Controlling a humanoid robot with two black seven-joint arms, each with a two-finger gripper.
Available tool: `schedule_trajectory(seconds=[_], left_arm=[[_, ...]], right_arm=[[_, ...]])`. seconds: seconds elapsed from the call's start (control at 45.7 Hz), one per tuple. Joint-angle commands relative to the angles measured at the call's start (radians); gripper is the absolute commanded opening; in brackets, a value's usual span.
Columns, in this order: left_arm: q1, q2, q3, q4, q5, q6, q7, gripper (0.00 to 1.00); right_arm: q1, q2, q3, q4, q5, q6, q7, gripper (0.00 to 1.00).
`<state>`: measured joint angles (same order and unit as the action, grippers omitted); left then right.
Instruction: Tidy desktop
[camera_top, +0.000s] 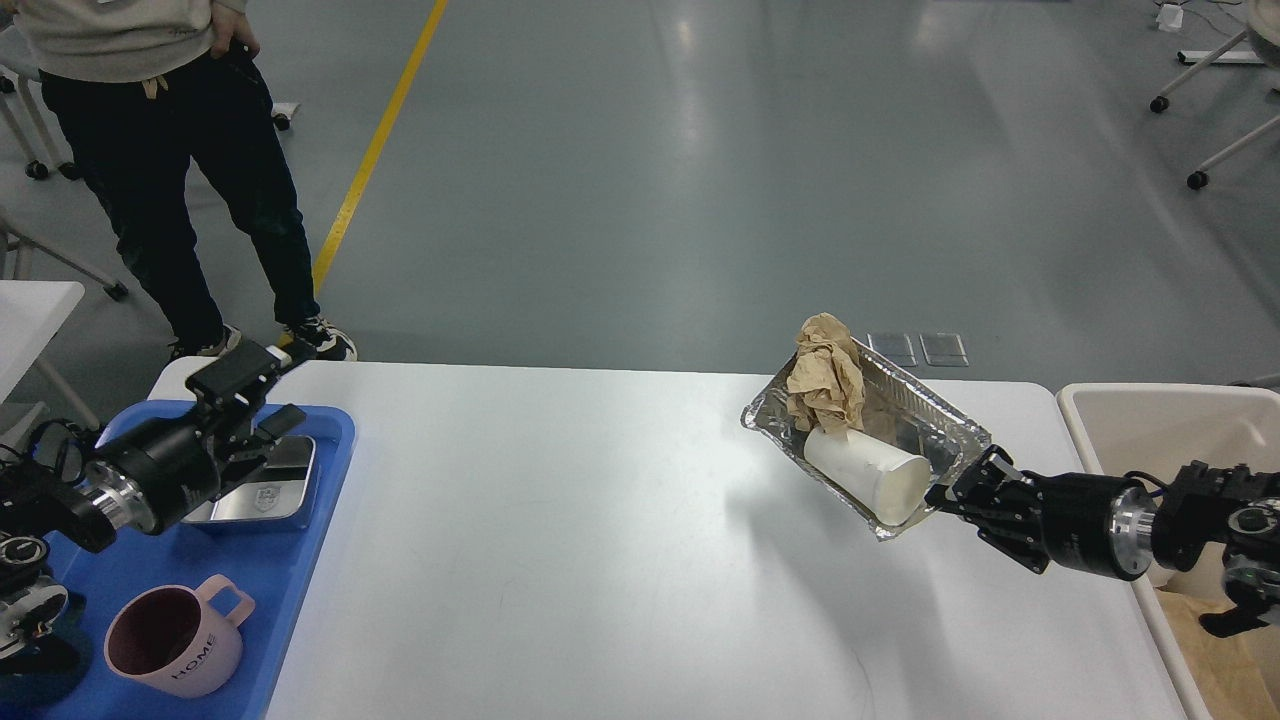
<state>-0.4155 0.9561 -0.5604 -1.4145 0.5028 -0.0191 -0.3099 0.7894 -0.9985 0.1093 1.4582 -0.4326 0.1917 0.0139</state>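
The white desktop (600, 520) fills the lower half of the head view. My right gripper (958, 487) is shut on the near right edge of a foil tray (920, 415) and holds it lifted above the desktop's right part. In the foil tray lie a crumpled brown paper (828, 375) and a white paper cup (866, 474) on its side. My left gripper (262, 385) is open and empty above the back of the blue tray (290, 590) at the left.
The blue tray holds a metal dish (270, 490) and a pink mug (170, 650). A cream-white bin (1170, 430) stands at the desktop's right edge. A person (160, 150) stands behind the far left corner.
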Motion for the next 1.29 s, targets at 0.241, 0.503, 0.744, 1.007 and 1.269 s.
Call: schedule_trajectory(seconds=[0.241,0.503,0.744,1.007,1.269], left_arm=[[0.090,-0.289,-0.312,0.233,-0.299,-0.009,0.000,0.96],[0.133,-0.484,-0.550,0.373,-0.302,-0.099,0.000,0.96],[0.136,-0.533,-0.616,0.482,-0.305,-0.168,0.000,0.96],[0.138,-0.550,-0.618,0.520,-0.328,-0.222,0.000,0.96],[0.141,-0.545,-0.619,0.522,-0.328,-0.223,0.002,0.96]], right_arm=[[-0.009,-0.155,0.018,-0.039,0.218,-0.021,0.024,0.00],[-0.050,-0.270,0.013,-0.096,0.376,-0.021,0.024,0.00],[-0.096,-0.385,0.007,-0.121,0.546,-0.021,0.024,0.00],[-0.145,-0.450,-0.003,-0.160,0.615,-0.020,0.023,0.00],[-0.211,-0.437,-0.005,-0.291,0.630,-0.044,0.011,1.00]])
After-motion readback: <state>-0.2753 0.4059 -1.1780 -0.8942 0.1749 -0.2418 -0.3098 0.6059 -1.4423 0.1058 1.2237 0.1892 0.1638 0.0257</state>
